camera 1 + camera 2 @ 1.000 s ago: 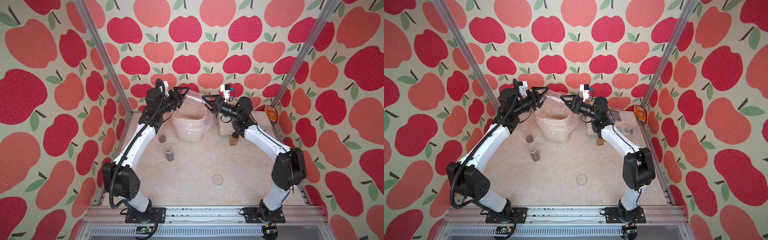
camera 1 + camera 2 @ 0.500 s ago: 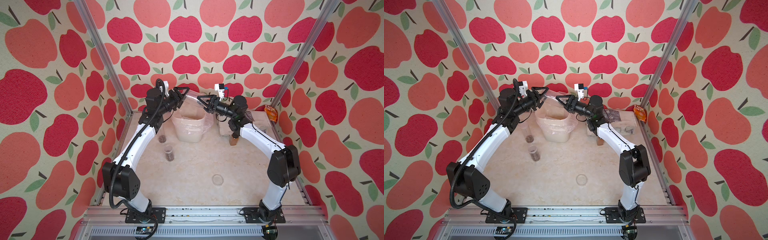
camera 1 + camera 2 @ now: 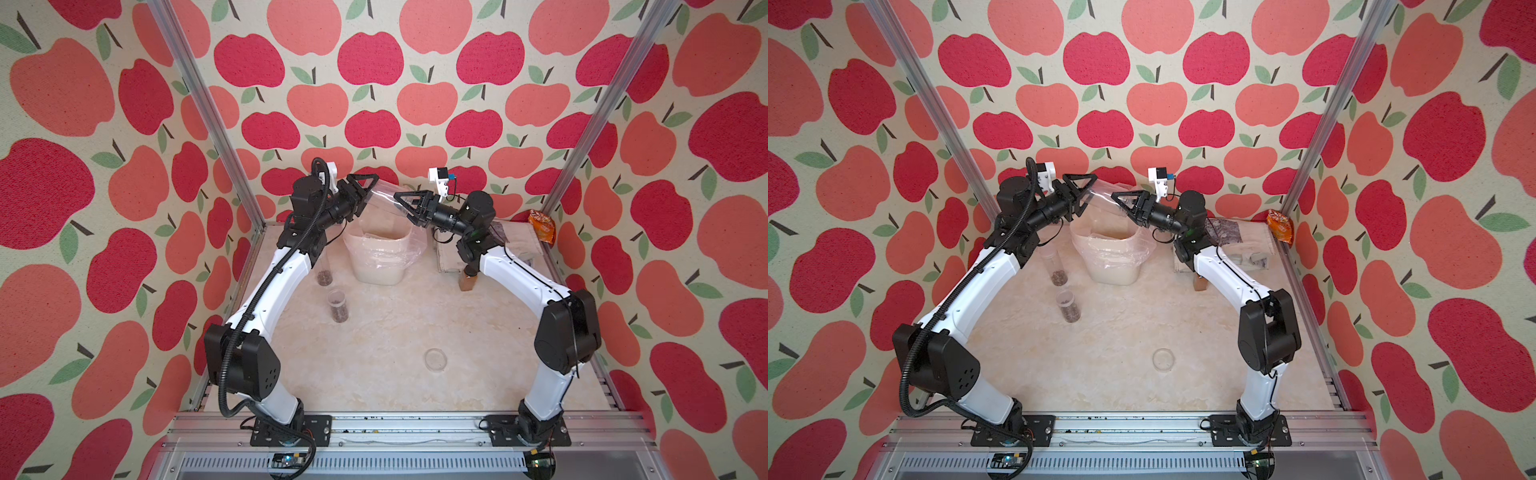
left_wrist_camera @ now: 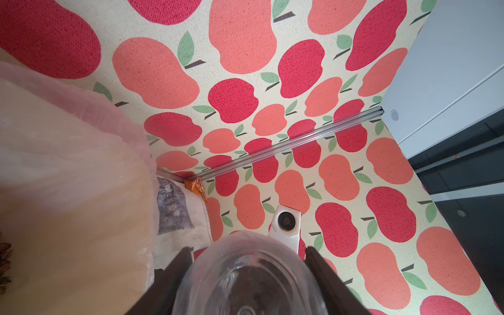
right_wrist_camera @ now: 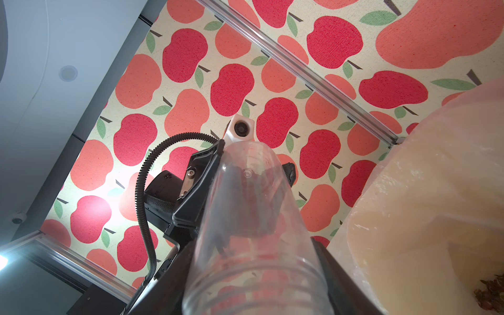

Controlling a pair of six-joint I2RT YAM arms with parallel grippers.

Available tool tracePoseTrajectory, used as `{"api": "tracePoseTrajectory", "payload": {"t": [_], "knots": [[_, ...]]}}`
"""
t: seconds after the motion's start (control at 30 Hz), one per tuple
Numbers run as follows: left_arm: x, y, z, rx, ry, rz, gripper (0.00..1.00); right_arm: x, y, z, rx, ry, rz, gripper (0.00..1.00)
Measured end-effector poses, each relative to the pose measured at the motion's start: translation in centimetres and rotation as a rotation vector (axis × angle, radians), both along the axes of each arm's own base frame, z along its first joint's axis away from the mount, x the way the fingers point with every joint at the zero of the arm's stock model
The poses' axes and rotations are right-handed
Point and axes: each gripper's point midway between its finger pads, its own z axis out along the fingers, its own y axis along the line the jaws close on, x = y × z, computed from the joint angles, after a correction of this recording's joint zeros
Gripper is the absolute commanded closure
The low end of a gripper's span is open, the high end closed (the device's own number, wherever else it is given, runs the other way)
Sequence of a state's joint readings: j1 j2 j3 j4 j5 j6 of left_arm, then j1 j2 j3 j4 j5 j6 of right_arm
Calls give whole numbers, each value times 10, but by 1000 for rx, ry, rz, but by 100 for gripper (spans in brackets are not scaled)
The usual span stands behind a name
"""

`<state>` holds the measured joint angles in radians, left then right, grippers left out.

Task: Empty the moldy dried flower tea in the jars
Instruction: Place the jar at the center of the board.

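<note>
Upper centre, the left gripper (image 3: 368,195) and right gripper (image 3: 403,207) both clamp one jar (image 3: 384,198) above the bin (image 3: 376,275). Uneven release (slick walls) could drop it.

Clear cylindrical plastic jar (image 4: 251,278) gripped in black left pincer (image 4: 248,249), beside plastic-lined cream bin (image 4: 68,191) holding brown dried bits (image 4: 4,261).

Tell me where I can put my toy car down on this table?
The widest bare patch is at the front of the table, between the arm bases and the loose lid. Another lies between the nearer standing jar and the amber jar. The back is crowded: white bin, cloth, and a held jar above.
</note>
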<state>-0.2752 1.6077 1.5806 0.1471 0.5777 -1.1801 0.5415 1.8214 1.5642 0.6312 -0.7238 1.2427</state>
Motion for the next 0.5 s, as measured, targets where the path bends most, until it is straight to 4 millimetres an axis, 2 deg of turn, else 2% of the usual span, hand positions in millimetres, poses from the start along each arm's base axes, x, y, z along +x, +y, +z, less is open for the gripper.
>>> {"api": "tracePoseTrajectory", "payload": {"t": [0.07,0.23,0.5], "knots": [[-1,-1,-2,16,-6,-1,14,-2,-1,-3,-9,-7,-3,58],[-9,1,-5,74,-23,1,0,-10,-5,-9,-35,-21,-5,60],[-38,19,14,210,-113,64,0,-38,-21,-2,-97,-86,-19,63]]}}
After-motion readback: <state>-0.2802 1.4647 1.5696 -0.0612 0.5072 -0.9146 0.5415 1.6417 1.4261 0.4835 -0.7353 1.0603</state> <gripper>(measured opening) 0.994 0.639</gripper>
